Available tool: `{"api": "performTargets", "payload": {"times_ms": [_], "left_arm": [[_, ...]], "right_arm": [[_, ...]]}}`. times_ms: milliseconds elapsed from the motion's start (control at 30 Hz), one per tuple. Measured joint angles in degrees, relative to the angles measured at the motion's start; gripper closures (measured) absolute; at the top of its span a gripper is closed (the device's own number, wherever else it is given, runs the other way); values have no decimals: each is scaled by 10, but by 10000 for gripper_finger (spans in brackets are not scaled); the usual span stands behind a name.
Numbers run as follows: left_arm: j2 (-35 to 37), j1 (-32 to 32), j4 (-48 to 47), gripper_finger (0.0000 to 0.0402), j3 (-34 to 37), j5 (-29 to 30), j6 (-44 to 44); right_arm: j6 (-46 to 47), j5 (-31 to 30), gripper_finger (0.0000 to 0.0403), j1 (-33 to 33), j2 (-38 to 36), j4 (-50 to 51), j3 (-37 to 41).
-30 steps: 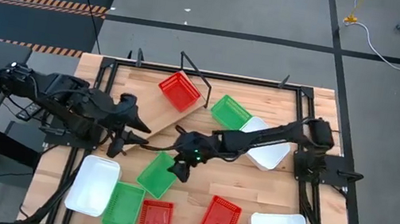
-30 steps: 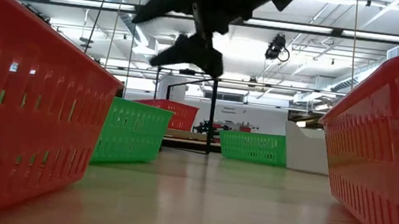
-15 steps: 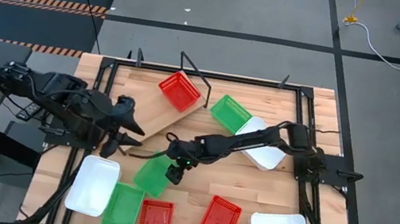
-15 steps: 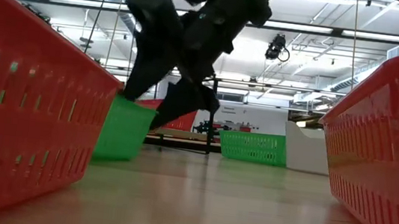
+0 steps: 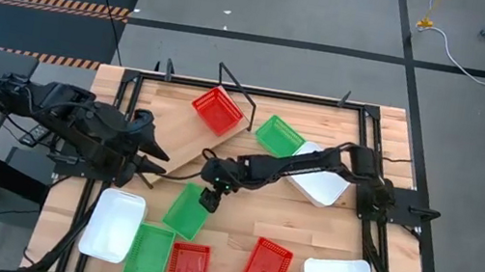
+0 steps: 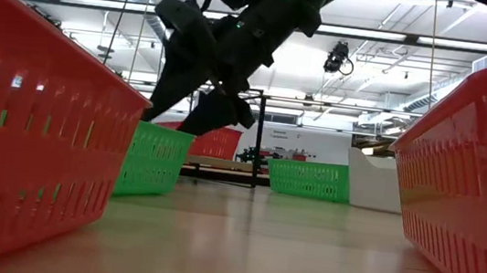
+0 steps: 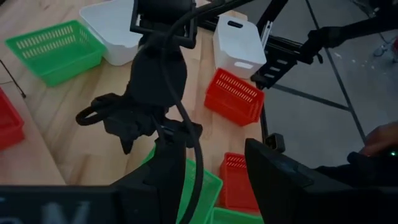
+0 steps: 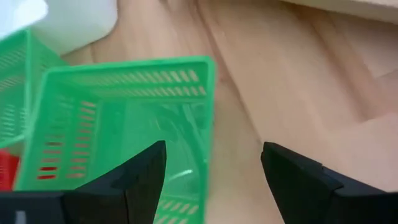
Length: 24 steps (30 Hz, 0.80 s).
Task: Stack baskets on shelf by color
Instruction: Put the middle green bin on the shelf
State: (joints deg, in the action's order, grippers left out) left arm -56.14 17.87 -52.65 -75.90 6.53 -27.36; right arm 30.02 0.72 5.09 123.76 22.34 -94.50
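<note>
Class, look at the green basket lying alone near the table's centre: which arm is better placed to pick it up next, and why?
The right. Its gripper hangs with open jaws over the end of that green basket, whose rim shows between its fingers in the right wrist view. The left gripper waits off to the side by the shelf.

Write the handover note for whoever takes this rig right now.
Right gripper: open, empty, over the far end of a loose green basket mid-table.
Left gripper: empty, waiting at the left by the shelf.
Shelf lies askew at the back; one red basket sits on it.
Done: nothing stacked by color yet.
Left: two more reds, three greens, three whites, all loose on the table.
</note>
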Motion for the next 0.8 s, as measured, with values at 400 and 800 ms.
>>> {"api": "performTargets", "payload": {"times_ms": [400,800], "left_arm": [[1,0,-3,230,0,33,9],[9,0,-4,230,0,39,-5]], "right_arm": [[18,0,182,-2,0,-2,17],[58,11,251,-4,10,-28,17]]}}
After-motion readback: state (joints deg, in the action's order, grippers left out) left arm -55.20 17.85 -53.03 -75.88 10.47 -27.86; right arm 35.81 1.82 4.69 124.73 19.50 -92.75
